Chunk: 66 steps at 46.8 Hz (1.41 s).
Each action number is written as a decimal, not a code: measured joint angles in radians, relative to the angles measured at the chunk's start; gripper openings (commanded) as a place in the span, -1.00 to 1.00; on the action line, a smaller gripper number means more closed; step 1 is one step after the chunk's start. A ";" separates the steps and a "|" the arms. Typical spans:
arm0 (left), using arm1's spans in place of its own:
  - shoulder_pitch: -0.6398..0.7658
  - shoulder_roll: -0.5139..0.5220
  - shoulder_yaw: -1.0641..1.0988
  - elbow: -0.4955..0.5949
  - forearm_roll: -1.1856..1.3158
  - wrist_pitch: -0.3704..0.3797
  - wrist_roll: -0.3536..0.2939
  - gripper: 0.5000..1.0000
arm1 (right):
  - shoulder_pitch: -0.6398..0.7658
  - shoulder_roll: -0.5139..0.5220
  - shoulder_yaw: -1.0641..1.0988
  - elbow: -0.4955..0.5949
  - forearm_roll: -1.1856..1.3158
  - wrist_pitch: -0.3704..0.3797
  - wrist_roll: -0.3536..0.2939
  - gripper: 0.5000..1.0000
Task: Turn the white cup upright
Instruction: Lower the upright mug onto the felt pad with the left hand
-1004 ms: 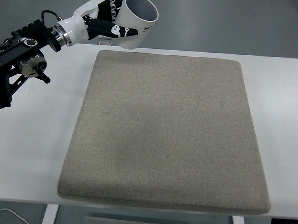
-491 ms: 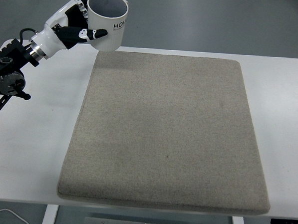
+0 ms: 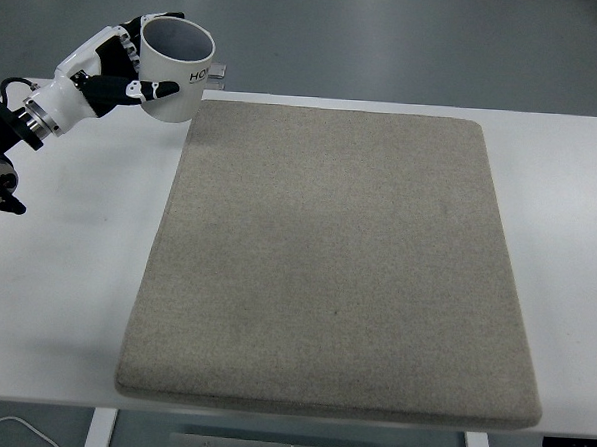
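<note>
We count one white cup [image 3: 176, 72], one grey mat [image 3: 332, 255], one white table [image 3: 59, 301] and one robot hand in view, the left hand [image 3: 121, 69]. No other cup shows anywhere on the mat or the tabletop.

The cup sits at about 11 o'clock in the top view, over the far left corner of the table and just beside the mat's far left corner. Its open mouth faces up toward us, and dark lettering shows on the side turned to the mat. Its base hangs well above the table, not touching it.

The left arm [image 3: 13, 133] comes in from the picture's left edge at about 9 o'clock and runs up toward 11 o'clock, black at the shoulder end and white and black from the wrist on. The hand is wrapped around the cup: a black finger with white markings lies across the near side of the cup wall, and more fingers curl round the far left side by the rim.

The mat covers most of the tabletop and lies flat, with bare white table showing along its left and right sides.
</note>
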 measured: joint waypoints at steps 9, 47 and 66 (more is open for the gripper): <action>0.024 -0.020 0.000 -0.001 0.098 0.000 0.000 -0.18 | 0.000 0.000 0.000 0.000 0.000 0.000 0.000 0.72; 0.091 -0.164 0.007 0.030 0.185 0.000 0.000 -0.09 | 0.000 0.000 0.000 0.000 0.000 0.000 0.000 0.72; 0.093 -0.200 0.006 0.088 0.218 0.000 0.000 0.22 | 0.000 0.000 0.000 0.000 0.000 0.000 0.000 0.72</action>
